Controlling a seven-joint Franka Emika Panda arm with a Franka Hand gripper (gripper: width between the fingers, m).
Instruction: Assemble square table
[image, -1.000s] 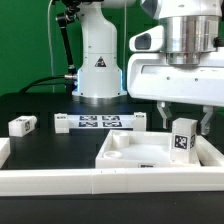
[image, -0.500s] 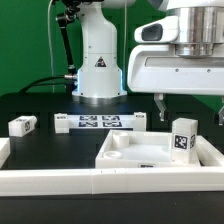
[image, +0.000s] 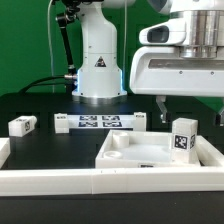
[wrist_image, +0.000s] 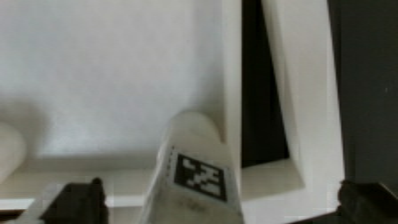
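Note:
The white tabletop (image: 140, 152) lies underside up, its rim showing, at the exterior view's right. One white leg (image: 182, 137) with a black-and-white tag stands upright in its near right corner. My gripper (image: 191, 112) hangs open just above that leg, one finger on each side, touching nothing. In the wrist view the same leg (wrist_image: 199, 170) rises between my dark fingertips (wrist_image: 79, 200) with the tabletop (wrist_image: 107, 80) beneath. Another leg (image: 22, 125) lies loose on the black table at the exterior view's left.
The marker board (image: 100, 122) lies flat behind the tabletop, in front of the arm's white base (image: 98, 60). A small white block (image: 138, 118) sits at the board's right end. The long white border wall (image: 90, 181) runs along the front.
My gripper has opened off the upright leg and turned a little; its fingers were close around the leg and are now wider apart on either side of it. The leg stays standing.

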